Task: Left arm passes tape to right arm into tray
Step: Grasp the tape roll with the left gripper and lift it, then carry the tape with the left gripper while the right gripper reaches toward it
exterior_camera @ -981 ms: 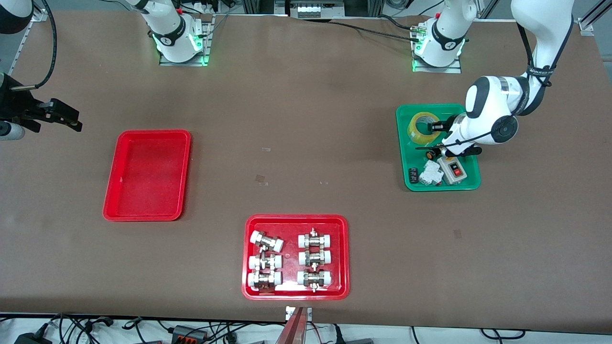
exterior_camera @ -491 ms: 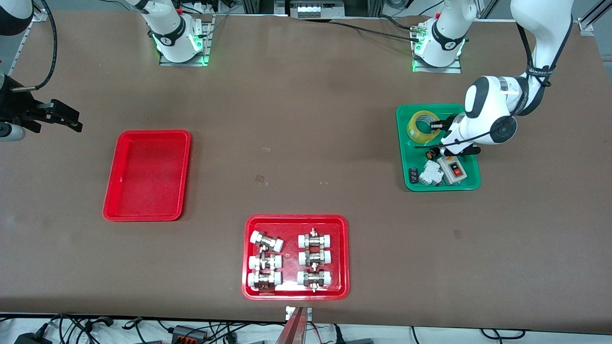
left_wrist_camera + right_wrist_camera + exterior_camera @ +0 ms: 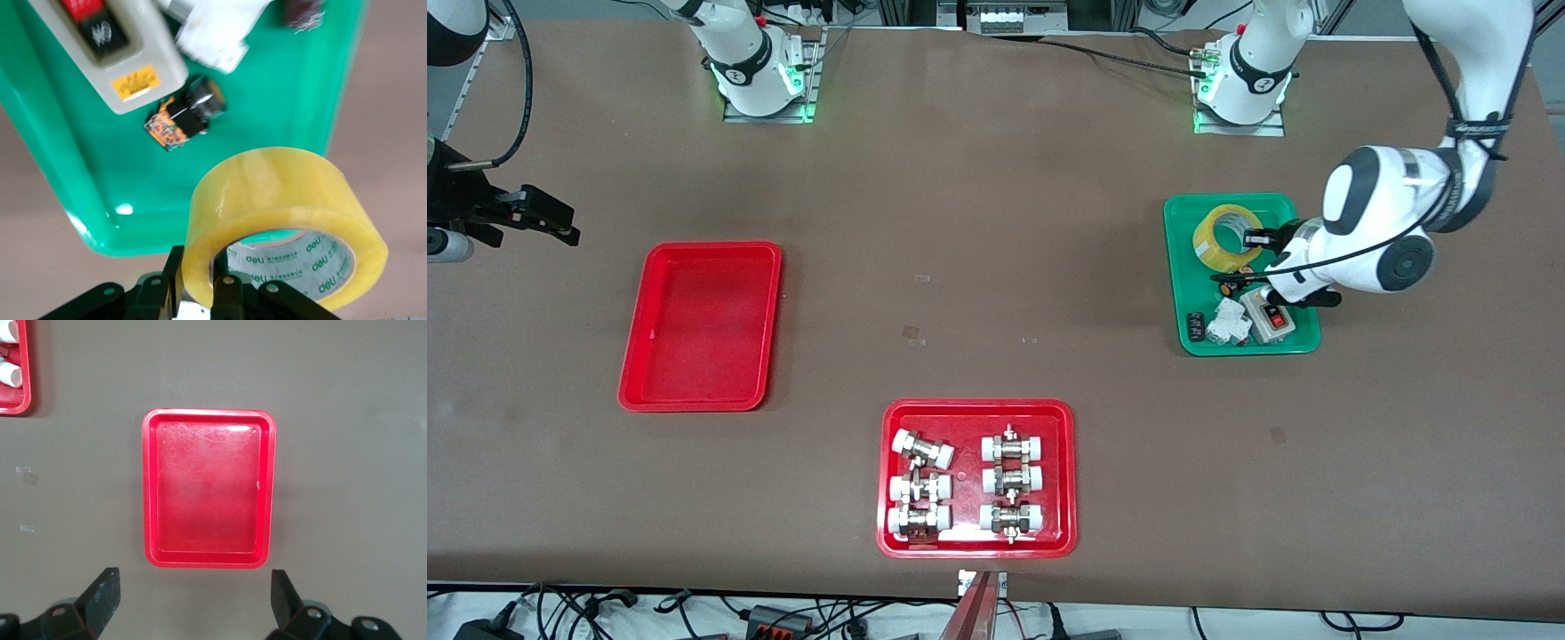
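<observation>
Left pincer (image 3: pixel 1261 238): closed on the wall of the tape (image 3: pixel 1227 237), one finger inside the core, the roll lifted over the green tray (image 3: pixel 1183 267).
Tape position: at 12 o'clock of the switch box (image 3: pixel 1270 316).
Right pincer (image 3: pixel 193 597): spread wide, empty, waiting above the red tray (image 3: pixel 636 347).
Advice: the roll should be raised clear of the green rim, kept level, and carried toward mid-tabletop (image 3: pixel 978 222) with its free edge offered.

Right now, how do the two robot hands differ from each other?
The left gripper is shut on the tape, lifted over the green tray; the right gripper is open and holds nothing. The left gripper works at the left arm's end of the table; the right gripper waits near the empty red tray. Both are black two-finger grippers on white arms.
</observation>
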You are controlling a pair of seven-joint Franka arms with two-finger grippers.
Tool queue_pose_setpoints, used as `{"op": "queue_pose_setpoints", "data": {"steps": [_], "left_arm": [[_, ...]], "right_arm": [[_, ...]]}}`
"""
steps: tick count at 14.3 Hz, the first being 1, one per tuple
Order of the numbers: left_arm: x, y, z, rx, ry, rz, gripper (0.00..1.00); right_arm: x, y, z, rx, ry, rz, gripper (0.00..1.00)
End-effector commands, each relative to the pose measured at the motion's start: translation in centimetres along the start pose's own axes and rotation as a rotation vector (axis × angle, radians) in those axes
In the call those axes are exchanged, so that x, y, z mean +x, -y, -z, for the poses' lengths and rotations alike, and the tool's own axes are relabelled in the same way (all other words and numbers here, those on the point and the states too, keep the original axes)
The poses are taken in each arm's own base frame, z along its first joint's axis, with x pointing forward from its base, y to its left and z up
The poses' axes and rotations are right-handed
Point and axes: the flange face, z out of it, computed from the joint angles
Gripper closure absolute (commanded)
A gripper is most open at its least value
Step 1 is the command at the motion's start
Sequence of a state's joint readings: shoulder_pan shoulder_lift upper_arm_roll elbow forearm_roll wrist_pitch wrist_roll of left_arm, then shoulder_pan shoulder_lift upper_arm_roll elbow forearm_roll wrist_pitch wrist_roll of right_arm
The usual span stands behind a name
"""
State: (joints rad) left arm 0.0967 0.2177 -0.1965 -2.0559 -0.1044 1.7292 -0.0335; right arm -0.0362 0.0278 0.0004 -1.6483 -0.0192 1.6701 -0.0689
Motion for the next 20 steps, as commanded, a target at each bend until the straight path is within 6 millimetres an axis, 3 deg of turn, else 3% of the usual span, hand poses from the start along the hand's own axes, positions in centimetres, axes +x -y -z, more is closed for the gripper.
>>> {"op": "queue_pose_setpoints", "data": {"steps": [1,2,4,7,8,10,12,13,15,20], "left_arm": [[-1.6,-6.6,5.9,-0.057,0.004,-0.081,0.99],[-2.5,-9.0,8.0,-0.089,0.009,-0.093,0.99],[-5.0,-15.9,12.0,-0.177,-0.021,-0.092,1.00],[-8.2,-24.1,16.1,-0.340,-0.014,-0.079,1.00],[-8.4,-25.2,17.4,-0.421,-0.001,-0.089,1.00],[-9.6,-28.9,18.2,-0.541,0.034,-0.129,1.00],[-9.0,-30.6,19.0,-0.645,-0.009,-0.074,1.00],[-8.8,-31.2,19.2,-0.699,0.012,-0.024,1.00],[-8.0,-31.7,19.1,-0.755,0.076,0.032,1.00],[-6.8,-31.0,20.3,-0.800,0.098,0.068,1.00]], "right_arm": [[-0.1,0.0,0.6,0.002,-0.009,0.005,0.00],[0.0,0.0,0.7,0.003,-0.014,0.005,0.00],[0.4,-0.1,0.3,0.007,-0.020,0.003,0.00],[1.2,0.7,-1.4,0.057,0.002,0.003,0.00],[1.3,1.0,-1.2,0.097,0.006,-0.004,0.00],[1.1,2.0,-1.4,0.163,0.026,-0.002,0.00],[1.2,3.8,-2.2,0.190,0.058,0.027,0.00],[1.5,6.6,-3.3,0.189,0.085,0.081,0.00],[1.4,8.9,-3.9,0.209,0.127,0.116,0.00],[0.7,17.2,-2.1,0.515,0.114,0.206,0.00]]}}
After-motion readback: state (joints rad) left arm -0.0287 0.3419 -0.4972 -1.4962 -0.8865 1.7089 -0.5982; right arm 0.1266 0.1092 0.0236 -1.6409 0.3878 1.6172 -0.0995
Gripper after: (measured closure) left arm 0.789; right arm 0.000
